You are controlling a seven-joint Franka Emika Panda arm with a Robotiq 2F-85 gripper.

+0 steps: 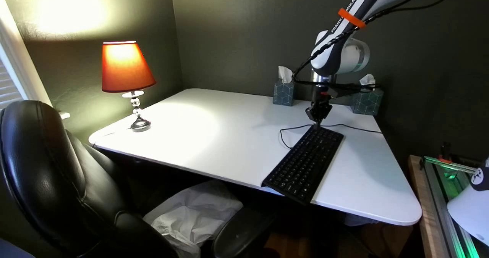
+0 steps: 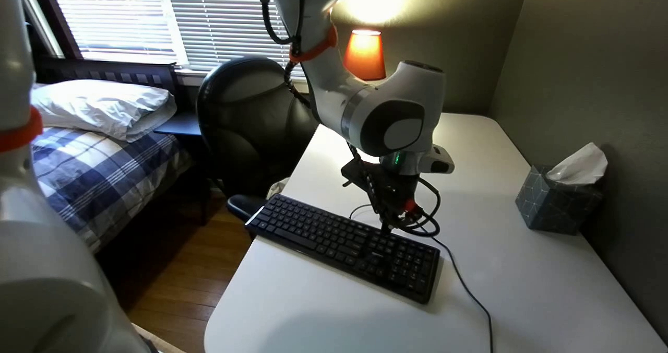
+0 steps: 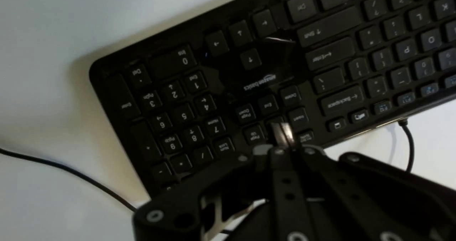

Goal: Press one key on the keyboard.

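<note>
The black keyboard lies on the white desk, with one end sticking out past the front edge. It also shows in the other exterior view and fills much of the wrist view. My gripper is shut, its two fingertips together and nothing between them. The tips are over the key between Page Up and Insert, and mostly hide that key. In both exterior views the gripper points down at the keyboard. I cannot tell whether the tips touch the key.
A thin black cable runs over the desk by the keyboard. Two tissue boxes stand at the back by the wall. A red lamp stands on the desk's far side. A black chair is at the front edge.
</note>
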